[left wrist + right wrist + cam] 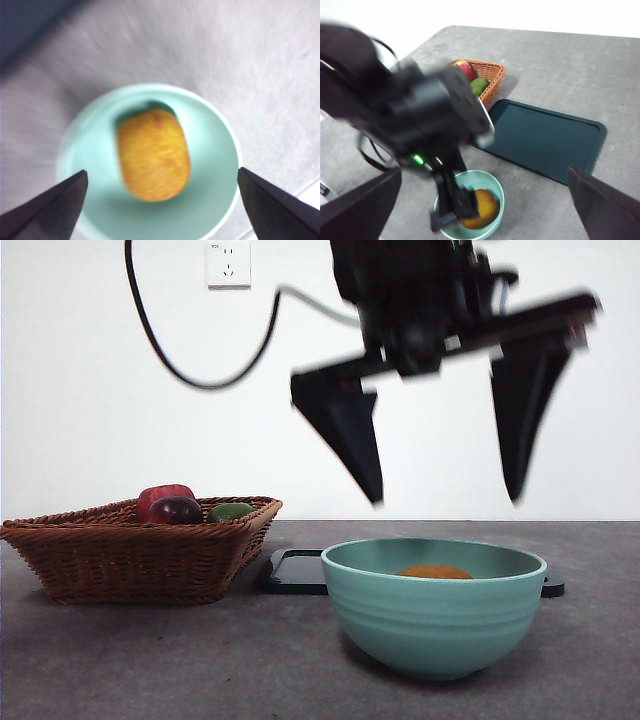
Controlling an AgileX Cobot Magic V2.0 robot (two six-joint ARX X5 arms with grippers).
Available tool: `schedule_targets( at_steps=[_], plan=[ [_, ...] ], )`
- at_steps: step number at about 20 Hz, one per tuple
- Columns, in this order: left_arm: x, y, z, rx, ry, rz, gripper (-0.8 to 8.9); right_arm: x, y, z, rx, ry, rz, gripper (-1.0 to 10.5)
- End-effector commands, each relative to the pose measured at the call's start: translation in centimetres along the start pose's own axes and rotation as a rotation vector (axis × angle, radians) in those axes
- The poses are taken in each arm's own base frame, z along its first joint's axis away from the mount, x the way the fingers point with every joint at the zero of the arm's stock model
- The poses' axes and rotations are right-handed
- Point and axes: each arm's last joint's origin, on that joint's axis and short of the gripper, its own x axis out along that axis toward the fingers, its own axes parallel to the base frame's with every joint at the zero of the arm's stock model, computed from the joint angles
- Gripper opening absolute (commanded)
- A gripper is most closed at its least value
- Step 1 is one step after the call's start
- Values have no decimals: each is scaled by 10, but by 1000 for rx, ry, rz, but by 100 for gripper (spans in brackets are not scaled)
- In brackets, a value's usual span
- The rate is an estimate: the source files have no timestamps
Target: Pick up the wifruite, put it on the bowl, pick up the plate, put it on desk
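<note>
Your grey desk carries everything, so start there and work down. In the front view the largest thing is the left arm, dark and motion-blurred, entering from about 12 to 1 o'clock. Its gripper hangs above the bowl with the two black jaws spread wide and nothing between them: it is released. The left wrist view confirms this, with the left gripper showing its jaw tips far apart on either side of the bowl's rim.

Next in size is the wicker basket at 9 o'clock in the front view. It holds a red fruit, a dark purple fruit and a green fruit.

Behind the bowl lies the dark flat tray, empty on its upper face; in the right wrist view it sits between the basket and the near table edge, just beside the basket's corner.

The mint-teal bowl stands upright on the desk at about 5 o'clock in the front view, in front of the tray.

Smallest, the orange fruit lies inside the bowl, on its floor. Only its top shows over the rim from the front.

The right gripper is also released: you see its jaws well apart, high above the table, looking down on the left arm, bowl and fruit.
</note>
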Motion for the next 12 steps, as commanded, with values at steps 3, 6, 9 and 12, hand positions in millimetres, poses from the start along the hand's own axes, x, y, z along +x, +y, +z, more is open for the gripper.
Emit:
schedule_targets(
  at_steps=[3, 6, 9, 12],
  plan=[
    [-65, 7, -14, 55, -111, 77, 482, -3, 2, 4, -16, -19, 5, 601],
    [-119, 17, -35, 57, -203, 57, 482, -3, 3, 4, -22, -17, 11, 601],
    [-169, 31, -63, 57, -301, 66, 482, -3, 3, 4, -24, -15, 18, 601],
    [-209, 46, -97, 51, -374, 105, 482, -3, 3, 4, -24, -14, 17, 601]
  ],
)
